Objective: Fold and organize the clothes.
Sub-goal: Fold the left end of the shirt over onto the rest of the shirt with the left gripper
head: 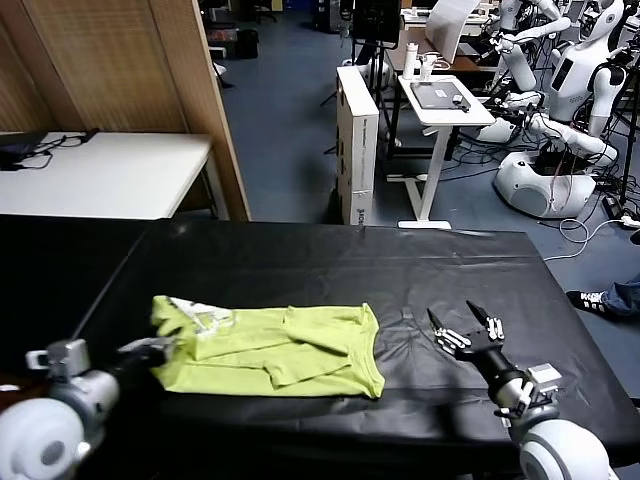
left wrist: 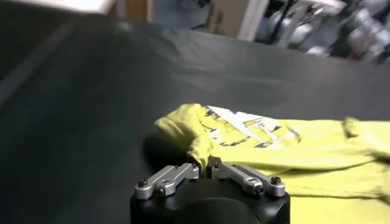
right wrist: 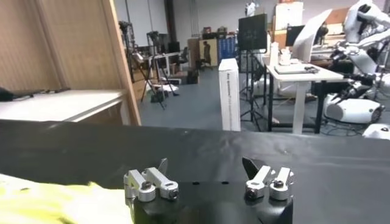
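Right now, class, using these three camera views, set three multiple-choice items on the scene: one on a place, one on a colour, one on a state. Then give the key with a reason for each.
1. Where does the T-shirt lie?
A. on the white table
B. on the black table cloth
C. on the floor

2. What colour is the T-shirt?
A. lime yellow-green
B. red
C. navy blue

3. How does the left gripper stand?
A. wide open, above the shirt
B. out of sight
C. shut on the shirt's edge

Key:
1 B, the shirt is spread on the black cloth in the head view.
2 A, every view shows yellow-green fabric.
3 C, the left wrist view shows fabric pinched between its fingers, while the right gripper is open beside the shirt.
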You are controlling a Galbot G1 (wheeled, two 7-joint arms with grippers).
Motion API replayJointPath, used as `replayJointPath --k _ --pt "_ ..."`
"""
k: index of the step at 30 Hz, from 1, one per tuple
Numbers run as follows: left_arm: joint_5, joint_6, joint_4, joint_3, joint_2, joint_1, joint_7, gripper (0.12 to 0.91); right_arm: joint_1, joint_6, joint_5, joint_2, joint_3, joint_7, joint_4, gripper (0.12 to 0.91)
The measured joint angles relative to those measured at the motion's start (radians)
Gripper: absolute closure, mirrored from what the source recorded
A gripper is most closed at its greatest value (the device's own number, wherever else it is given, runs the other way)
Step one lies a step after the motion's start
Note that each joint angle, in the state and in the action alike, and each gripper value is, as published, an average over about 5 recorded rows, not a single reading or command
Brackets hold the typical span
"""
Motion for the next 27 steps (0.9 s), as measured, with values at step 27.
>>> replayJointPath --k 27 --pt "-0.064 -0.002 0.081 0.539 -0.272 -0.303 -0.032 0.823 -0.205 0.047 -0.121 0.087 0.140 -0.025 0.074 0.118"
